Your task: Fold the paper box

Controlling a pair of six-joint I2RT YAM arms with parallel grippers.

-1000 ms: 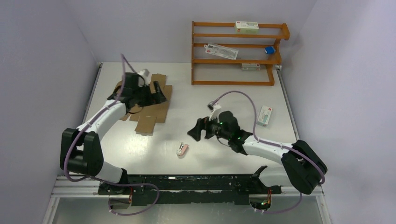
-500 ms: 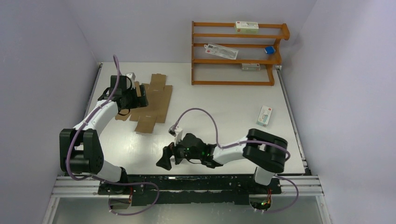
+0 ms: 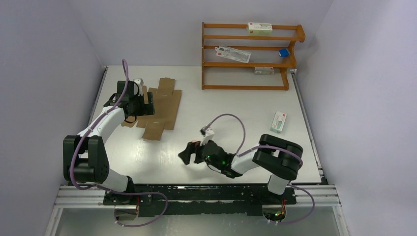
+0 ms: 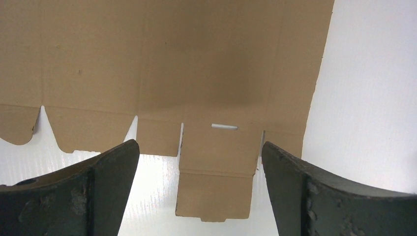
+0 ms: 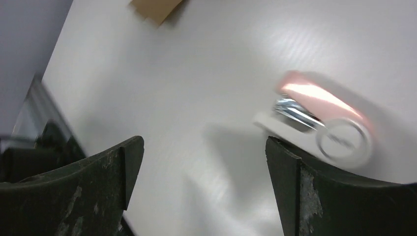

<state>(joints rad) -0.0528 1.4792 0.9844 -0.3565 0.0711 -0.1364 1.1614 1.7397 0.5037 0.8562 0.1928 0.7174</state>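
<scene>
Flat brown paper box (image 3: 160, 108) laid unprinted at the table's (image 3: 236, 108) far left, left gripper (image 3: 146, 104) held spread wide over its left part, right gripper (image 3: 191, 152) spread apart above a blurred pink-and-white stapler (image 5: 319, 123), near centre

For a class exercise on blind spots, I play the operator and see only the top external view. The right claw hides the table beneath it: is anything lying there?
Observer: Yes. The right wrist view shows a small pink and white stapler, blurred, on the table next to one finger of the right claw, which is open and empty.
Operator: And is the left claw gripping the cardboard?
Observer: No. The left claw is open over the flat paper box, its flaps showing between the fingers.
Operator: Any detail on those flaps?
Observer: One tab has a thin slot cut through it.
</scene>
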